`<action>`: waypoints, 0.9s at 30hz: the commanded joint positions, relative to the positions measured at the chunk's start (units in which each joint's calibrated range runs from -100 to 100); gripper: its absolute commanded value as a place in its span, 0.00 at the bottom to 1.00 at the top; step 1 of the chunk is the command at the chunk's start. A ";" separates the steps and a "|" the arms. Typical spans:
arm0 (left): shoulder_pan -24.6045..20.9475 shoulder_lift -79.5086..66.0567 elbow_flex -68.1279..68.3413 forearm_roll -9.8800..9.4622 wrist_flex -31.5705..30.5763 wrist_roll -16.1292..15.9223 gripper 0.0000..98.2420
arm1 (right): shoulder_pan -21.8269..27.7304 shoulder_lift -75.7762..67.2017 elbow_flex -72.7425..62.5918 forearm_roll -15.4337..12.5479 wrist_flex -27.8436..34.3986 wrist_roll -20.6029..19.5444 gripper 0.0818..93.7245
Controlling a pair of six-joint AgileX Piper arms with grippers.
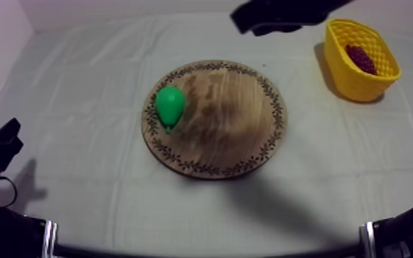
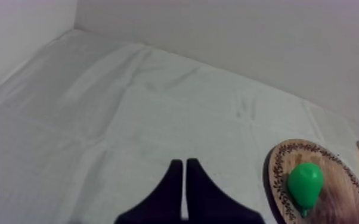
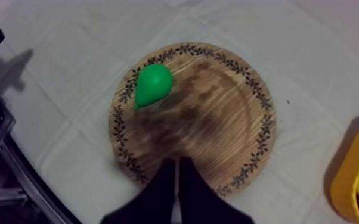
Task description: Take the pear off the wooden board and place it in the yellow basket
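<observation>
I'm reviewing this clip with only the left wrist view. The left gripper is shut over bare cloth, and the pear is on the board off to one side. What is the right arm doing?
Observer: The right gripper is shut on nothing, fingers together, above the board's rim and clear of the pear.
Operator: Is the basket empty?
Observer: No. The basket stands apart from the board, at the table's right side, and a bunch of grapes lies in it.

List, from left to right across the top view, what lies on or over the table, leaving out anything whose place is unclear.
In order: left tool → pear, lying on the left part of the wooden board → right tool → yellow basket.
</observation>
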 commanded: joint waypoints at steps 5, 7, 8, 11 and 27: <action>0.01 0.00 0.00 -0.02 -0.01 0.01 0.00 | -1.84 13.41 -14.05 0.80 8.42 -4.88 0.00; 0.01 0.00 0.00 -0.02 -0.01 0.01 0.00 | -2.50 16.54 -17.41 1.16 10.78 -6.12 0.00; 0.01 0.00 0.00 -0.02 -0.01 0.01 0.00 | -2.75 17.96 -18.93 1.28 11.72 -6.70 0.00; 0.01 0.00 0.00 -0.02 -0.01 0.01 0.00 | -3.29 22.14 -22.92 1.82 13.75 -8.64 0.00; 0.01 0.00 0.00 -0.02 -0.01 0.01 0.00 | -3.82 41.61 -41.10 4.56 17.20 -18.71 0.00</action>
